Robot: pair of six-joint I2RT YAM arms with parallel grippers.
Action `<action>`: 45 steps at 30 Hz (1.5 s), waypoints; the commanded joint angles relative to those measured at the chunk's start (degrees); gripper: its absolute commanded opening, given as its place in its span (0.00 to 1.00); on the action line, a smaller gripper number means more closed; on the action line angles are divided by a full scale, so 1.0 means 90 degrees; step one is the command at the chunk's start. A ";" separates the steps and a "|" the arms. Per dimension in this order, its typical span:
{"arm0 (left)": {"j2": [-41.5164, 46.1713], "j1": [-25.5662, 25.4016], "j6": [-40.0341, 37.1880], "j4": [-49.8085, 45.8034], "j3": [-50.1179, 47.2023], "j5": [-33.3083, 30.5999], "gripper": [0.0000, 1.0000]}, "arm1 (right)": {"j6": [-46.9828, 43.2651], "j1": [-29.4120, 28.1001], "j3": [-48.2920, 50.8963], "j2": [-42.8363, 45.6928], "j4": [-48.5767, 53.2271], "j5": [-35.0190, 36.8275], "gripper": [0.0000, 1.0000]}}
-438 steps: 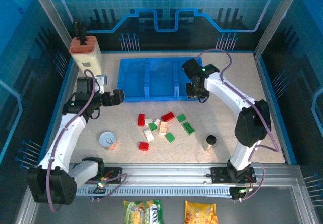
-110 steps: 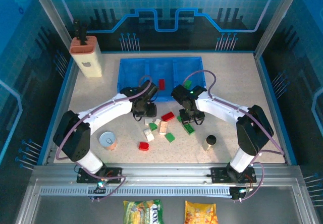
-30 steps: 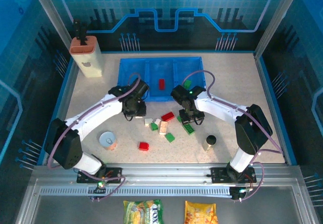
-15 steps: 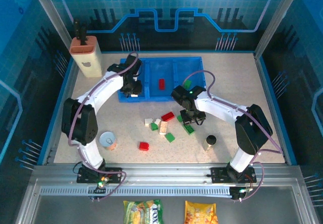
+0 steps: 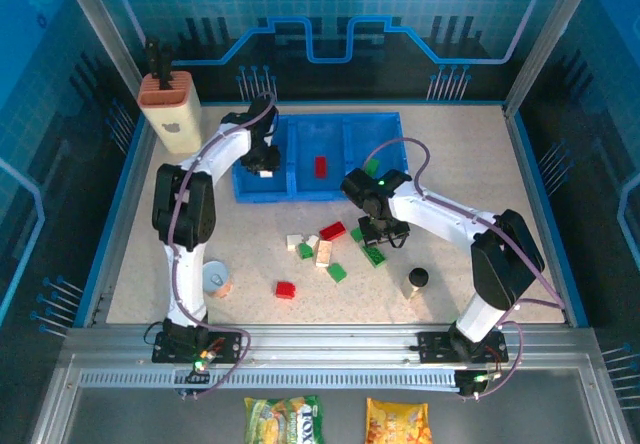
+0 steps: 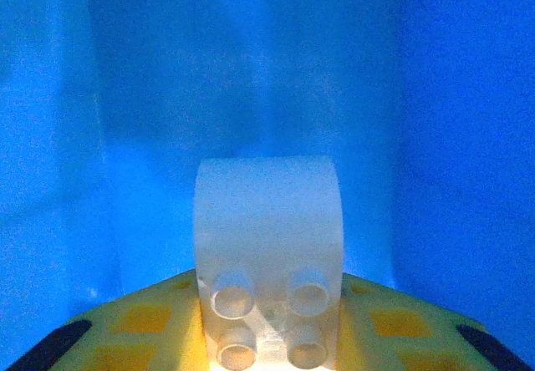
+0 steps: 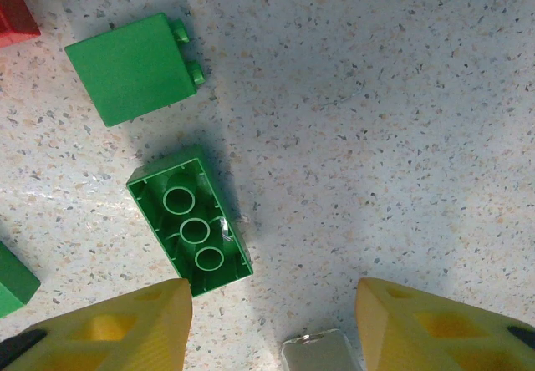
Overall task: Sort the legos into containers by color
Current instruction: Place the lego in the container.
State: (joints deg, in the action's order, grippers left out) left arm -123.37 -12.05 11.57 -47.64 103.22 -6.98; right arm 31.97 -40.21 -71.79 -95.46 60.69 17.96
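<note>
White plastic is what the left gripper [image 5: 264, 162] pinches: a cream brick [image 6: 267, 246] sits clamped between its yellow fingers [image 6: 142, 325], studs facing the wrist camera. Blue walls stand close on every side of it.

A second ago this gripper was low over the loose legos near the middle of the table [image 5: 480, 164]. Half a second ago it had crossed the near edge of the tray [image 5: 310, 196]. Now it is further in, over the tray's left compartment, with the brick not yet let go. Whether the brick touches the floor of the compartment cannot be told.

The right gripper [image 7: 272, 325] has not shifted in that time. It hangs over the table with its fingers parted and nothing between them. A long green brick [image 7: 190, 225] lies upside down just beside its left finger, and a square green one [image 7: 131, 68] lies further off.

One red brick [image 5: 320, 166] rests in the middle compartment, so the left one looks meant for white. My judgement is that the sort is early: the carry is done, the release remains, and most legos [image 5: 322, 252] lie on the table between the tray and the near edge.
</note>
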 commanded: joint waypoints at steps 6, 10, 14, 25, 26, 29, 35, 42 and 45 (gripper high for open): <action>-0.0719 0.0197 -0.0191 -0.0044 0.0652 0.0256 0.35 | 0.0118 -0.0075 -0.0038 0.0130 0.0240 0.0124 0.56; -0.0910 0.0197 -0.0193 -0.0087 0.0809 0.0287 0.36 | 0.0121 -0.0078 -0.0065 0.0100 0.0249 0.0124 0.56; -0.0919 0.0197 -0.0210 -0.0107 0.0846 0.0287 0.40 | 0.0158 -0.0073 -0.0100 0.0128 0.0297 0.0134 0.56; -0.0465 0.0202 -0.0123 -0.0161 0.0720 0.0408 0.45 | 0.0230 -0.0078 -0.0085 0.0298 0.0308 0.0173 0.56; -0.0367 0.0200 -0.0116 -0.0171 0.0686 0.0407 0.45 | 0.0228 -0.0083 -0.0081 0.0294 0.0291 0.0173 0.56; -0.0093 0.0198 -0.0099 -0.0245 0.0589 0.0452 0.45 | 0.0228 -0.0083 -0.0063 0.0277 0.0249 0.0150 0.56; 0.0569 0.0197 -0.0048 -0.0434 0.0257 0.0568 0.46 | 0.0191 -0.0091 -0.0051 0.0161 0.0070 0.0034 0.55; 0.1472 0.0198 0.0052 -0.0515 -0.0437 0.0908 0.46 | 0.0103 -0.0087 -0.0051 -0.0046 -0.0178 -0.0109 0.55; 0.1872 0.0200 -0.0013 -0.0639 -0.0753 0.0899 0.46 | 0.0021 -0.0092 -0.0023 -0.0101 -0.0337 -0.0220 0.55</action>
State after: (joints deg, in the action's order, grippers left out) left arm -110.13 -10.61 10.61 -50.33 98.85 -0.86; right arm 32.84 -40.21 -71.79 -95.46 58.85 17.30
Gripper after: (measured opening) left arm 0.461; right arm 0.554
